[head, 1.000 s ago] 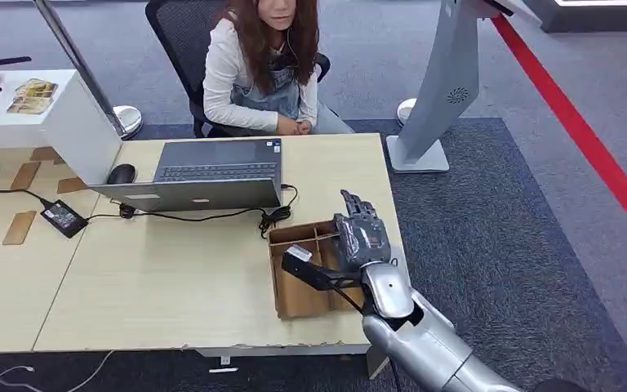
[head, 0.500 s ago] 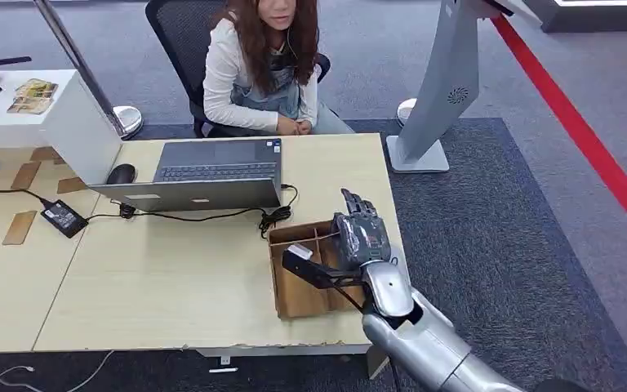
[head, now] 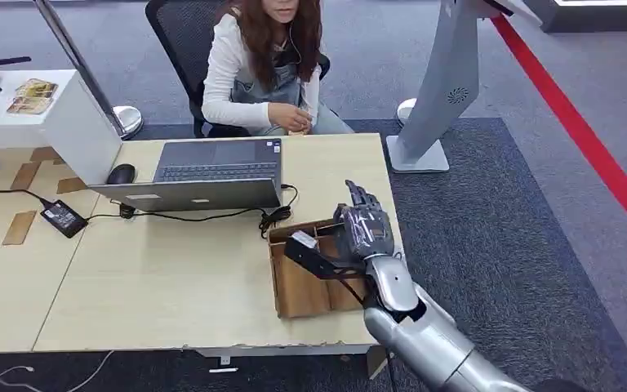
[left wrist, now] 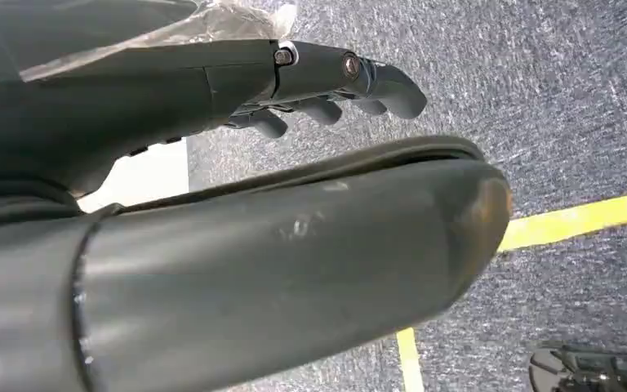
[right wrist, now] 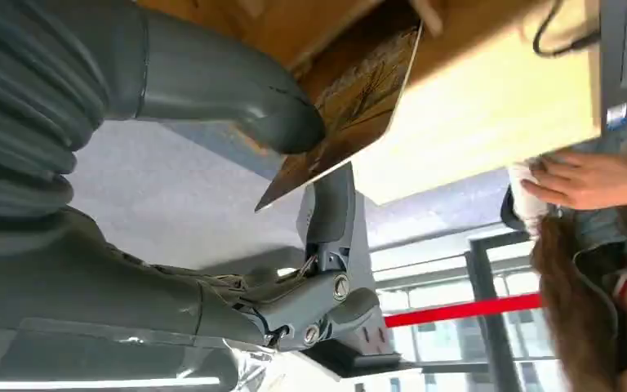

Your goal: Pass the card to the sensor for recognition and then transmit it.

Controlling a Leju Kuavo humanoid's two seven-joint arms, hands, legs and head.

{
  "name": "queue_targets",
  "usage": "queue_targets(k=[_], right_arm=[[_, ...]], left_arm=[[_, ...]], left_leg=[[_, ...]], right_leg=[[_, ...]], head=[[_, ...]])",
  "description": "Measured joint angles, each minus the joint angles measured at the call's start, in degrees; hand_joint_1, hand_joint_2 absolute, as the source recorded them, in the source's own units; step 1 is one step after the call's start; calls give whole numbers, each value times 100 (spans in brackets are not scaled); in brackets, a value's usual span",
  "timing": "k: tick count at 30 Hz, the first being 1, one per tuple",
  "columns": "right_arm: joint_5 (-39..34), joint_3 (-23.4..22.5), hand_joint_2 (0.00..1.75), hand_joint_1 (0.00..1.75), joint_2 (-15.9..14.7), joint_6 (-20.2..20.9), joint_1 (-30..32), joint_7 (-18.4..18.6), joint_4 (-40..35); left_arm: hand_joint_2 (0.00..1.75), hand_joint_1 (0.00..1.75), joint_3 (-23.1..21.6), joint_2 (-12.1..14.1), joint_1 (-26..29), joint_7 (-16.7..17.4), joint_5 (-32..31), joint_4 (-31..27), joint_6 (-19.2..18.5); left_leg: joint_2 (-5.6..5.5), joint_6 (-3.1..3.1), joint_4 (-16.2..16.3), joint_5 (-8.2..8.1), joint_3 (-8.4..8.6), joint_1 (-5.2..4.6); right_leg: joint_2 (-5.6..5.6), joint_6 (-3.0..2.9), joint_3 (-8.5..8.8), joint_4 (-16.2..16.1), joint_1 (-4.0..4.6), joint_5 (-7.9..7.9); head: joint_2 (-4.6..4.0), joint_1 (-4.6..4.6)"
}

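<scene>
In the head view, the right hand (head: 362,233) is seen raised over the near right part of the desk (head: 171,278), just above an open cardboard box (head: 298,286) with dividers. The hand's thumb and fingers are closed on a card (head: 300,240), which is held at the box's far right corner, above the box's rim; little of the card can be made out here beyond a pale edge. A laptop (head: 204,173) is set open on the desk beyond the box, with a mouse (head: 121,173) beside it and a black cable (head: 273,214) coiled between laptop and box. A person (head: 265,69) is seated on a chair behind the desk, hands together at the far edge. A grey stand (head: 445,86) is placed on the carpet to the right of the desk, and a red line (head: 580,131) is marked on the floor further right. In the left wrist view, the left hand (left wrist: 318,82) is shown hanging over grey carpet with a yellow line (left wrist: 580,216); its fingers are loosely curled but apart from the thumb, and nothing is held. In the right wrist view, the card (right wrist: 351,106) is shown pinched between the thick thumb (right wrist: 237,90) and a dark finger (right wrist: 331,208); a brownish printed face is seen on the card. The person's hand (right wrist: 588,180) is seen at the desk's far edge.
</scene>
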Motion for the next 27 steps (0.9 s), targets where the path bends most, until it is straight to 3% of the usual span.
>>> queue_targets(k=[5, 19, 20, 21, 22, 27], right_arm=[[-388, -147, 175, 134, -88, -13, -8, 63, -550], [-899, -485, 175, 106, -341, -179, 33, 177, -2379], [-901, -507, 175, 112, -352, -212, 33, 177, -2499], [-905, -531, 175, 133, -367, -225, 31, 177, -2612], [-910, -557, 175, 140, -378, -230, 22, 177, -2715], [-977, -584, 175, 150, -361, -381, -344, 81, -2649]], left_arm=[[0, 0, 2, -4, 10, -31, 48, 0, 13], [0, 0, 46, -11, 35, -48, 144, 0, 109], [0, 0, 48, -13, 36, -50, 142, 0, 114], [0, 0, 50, -13, 35, -53, 140, 0, 114], [0, 0, 50, -15, 36, -61, 129, 0, 114], [0, 0, 50, -24, 25, -184, -42, 0, 111]], left_leg=[[0, 0, 0, 0, 1, 0], [0, 0, 0, 0, 2, 0], [0, 0, 0, 0, 2, 0], [0, 0, 0, 0, 1, 0], [0, 0, 0, 0, -4, 0], [1, 0, 0, 1, -7, 0]], right_leg=[[1, 0, 0, 0, 0, 0], [1, 0, 0, 0, 0, 0], [1, 0, 0, 0, 0, 0], [1, 0, 0, 0, 0, 0], [1, 0, 0, 0, 0, 0], [1, -2, 0, 0, -1, 1]], head=[[0, -2], [0, 0], [2, -2], [0, -2], [2, 0], [2, -2]])
